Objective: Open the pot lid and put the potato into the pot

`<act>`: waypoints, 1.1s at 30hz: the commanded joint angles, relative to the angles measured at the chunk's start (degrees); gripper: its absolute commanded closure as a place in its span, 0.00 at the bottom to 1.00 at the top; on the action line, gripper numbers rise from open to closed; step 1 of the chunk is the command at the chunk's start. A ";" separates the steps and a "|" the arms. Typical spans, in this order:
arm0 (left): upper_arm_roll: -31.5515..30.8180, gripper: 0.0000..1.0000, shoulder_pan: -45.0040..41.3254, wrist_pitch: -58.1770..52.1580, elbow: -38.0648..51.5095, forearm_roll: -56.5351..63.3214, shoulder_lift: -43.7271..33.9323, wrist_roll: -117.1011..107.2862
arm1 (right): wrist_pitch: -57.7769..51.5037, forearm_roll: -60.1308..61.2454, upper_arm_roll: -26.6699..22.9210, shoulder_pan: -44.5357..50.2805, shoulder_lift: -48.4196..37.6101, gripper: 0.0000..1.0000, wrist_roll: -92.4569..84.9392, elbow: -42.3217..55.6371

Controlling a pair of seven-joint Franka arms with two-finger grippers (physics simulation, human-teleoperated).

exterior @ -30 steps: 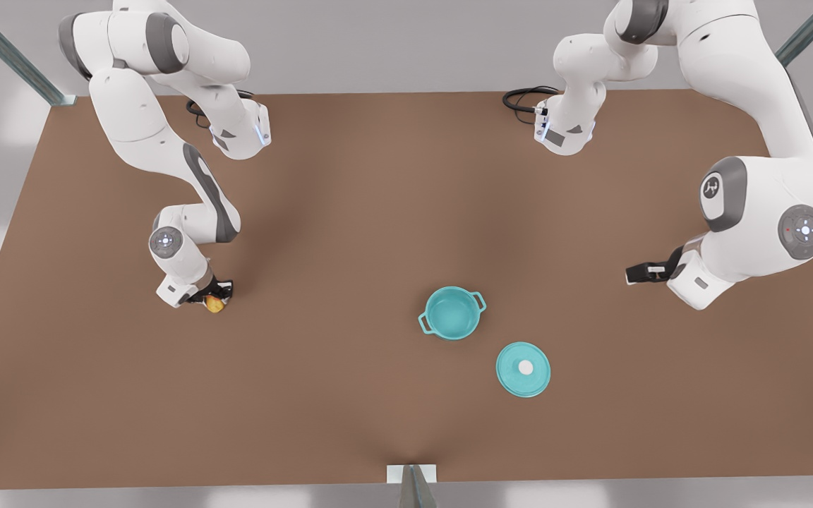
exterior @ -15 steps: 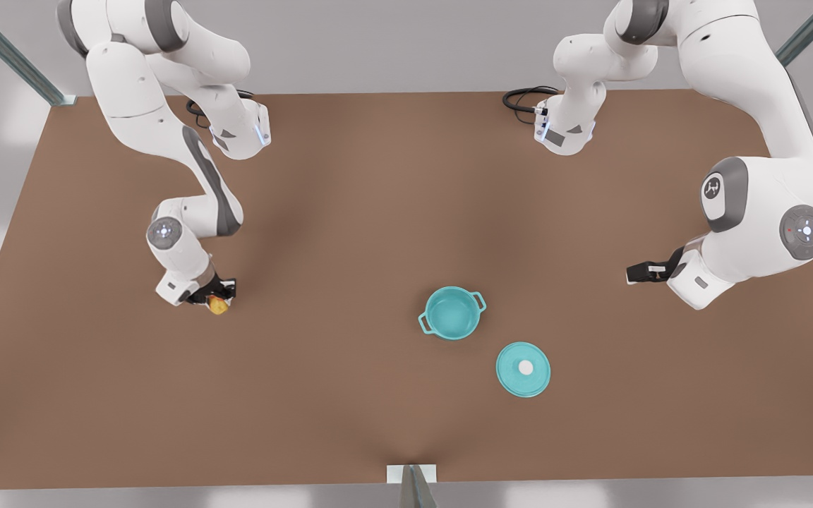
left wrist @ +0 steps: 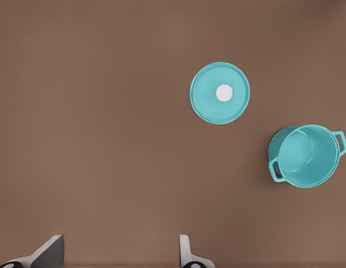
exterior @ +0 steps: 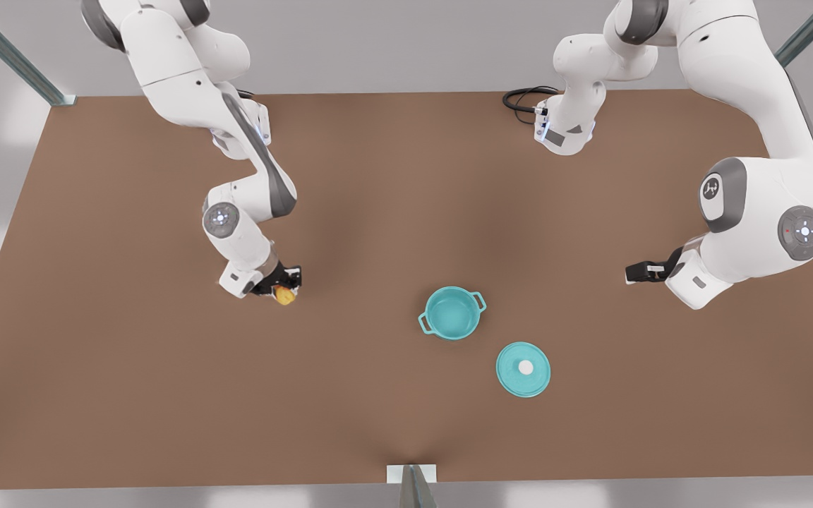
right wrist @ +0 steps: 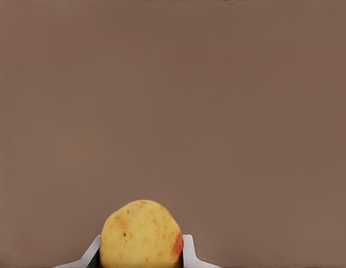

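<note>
Brown tabletop (exterior: 378,423) fills the front view, seen from above, with two white Franka arms reaching in from the far edge. On the front view's left, the right arm bends down in a zigzag, its wrist tilted toward the middle of the table. The right gripper (exterior: 284,291) pinches the potato (exterior: 284,295), a small yellow lump, between its dark fingers just above the table surface. The potato is well apart from the pot (exterior: 452,312), which sits open near the table's centre, round and teal, with one loop handle toward the far right and one toward the near left. The pot lid (exterior: 523,369), a flat teal disc with a white knob, lies flat on the table just beside the pot, nearer the camera and toward the front view's right; the two do not touch. On the front view's right, the left arm waits, folded with its elbow high and its forearm level. The left gripper (exterior: 638,272) points sideways toward the table's middle, well apart from pot and lid.

From the left wrist view, the fingertips (left wrist: 50,251) are spread wide with bare table between them. The pot lid (left wrist: 220,92) and the open pot (left wrist: 304,155) lie farther off, close together but apart, the pot's teal inside visible.

From the right wrist view, the potato (right wrist: 141,234) sits pressed between two pale fingertips (right wrist: 188,251), yellow with an orange-red blotch on one side, plain brown table beyond.
</note>
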 commanded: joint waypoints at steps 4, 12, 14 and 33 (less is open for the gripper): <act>0.01 0.00 0.00 -0.02 0.03 0.04 -0.07 0.61 | -10.71 1.22 -0.17 4.22 2.74 0.44 22.87 8.04; -0.08 0.00 -0.17 -0.02 0.38 0.22 -0.07 0.61 | -19.94 1.22 -6.23 17.58 12.93 0.44 39.75 26.76; 0.01 0.00 0.00 -0.02 0.38 0.22 -0.07 0.61 | -21.34 1.22 -6.32 19.16 15.39 0.44 43.70 30.54; -0.08 0.00 -0.17 -0.02 0.38 0.22 0.28 0.69 | -5.79 6.32 -9.31 31.47 39.12 0.44 62.87 61.38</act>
